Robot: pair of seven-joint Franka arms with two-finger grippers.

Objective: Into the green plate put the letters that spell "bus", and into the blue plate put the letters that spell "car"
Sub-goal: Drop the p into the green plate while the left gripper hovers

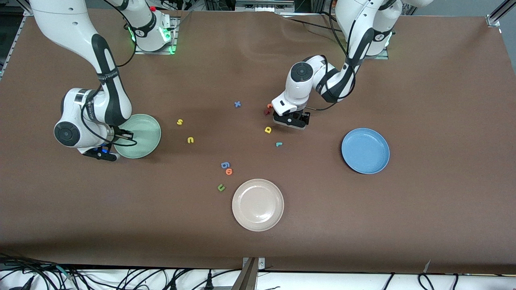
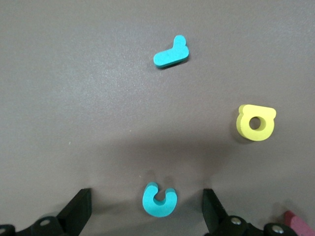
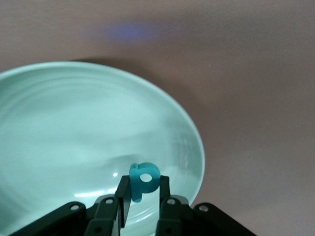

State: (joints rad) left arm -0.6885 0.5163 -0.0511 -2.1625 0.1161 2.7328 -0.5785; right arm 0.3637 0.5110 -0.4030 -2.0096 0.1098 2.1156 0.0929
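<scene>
the beige-white plate lies nearest the front camera, with an olive "u" beside it. farther back, the blue plate lies toward the left arm's end. the right gripper pinches the teal "b" over the green plate. yellow "u", "s", "a" and teal "r" lie mid-table. farther still, the left gripper hangs spread wide around the teal "c".

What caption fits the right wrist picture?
Right pincer holds a small teal-blue foam letter b over the round mint-green plate.
</scene>
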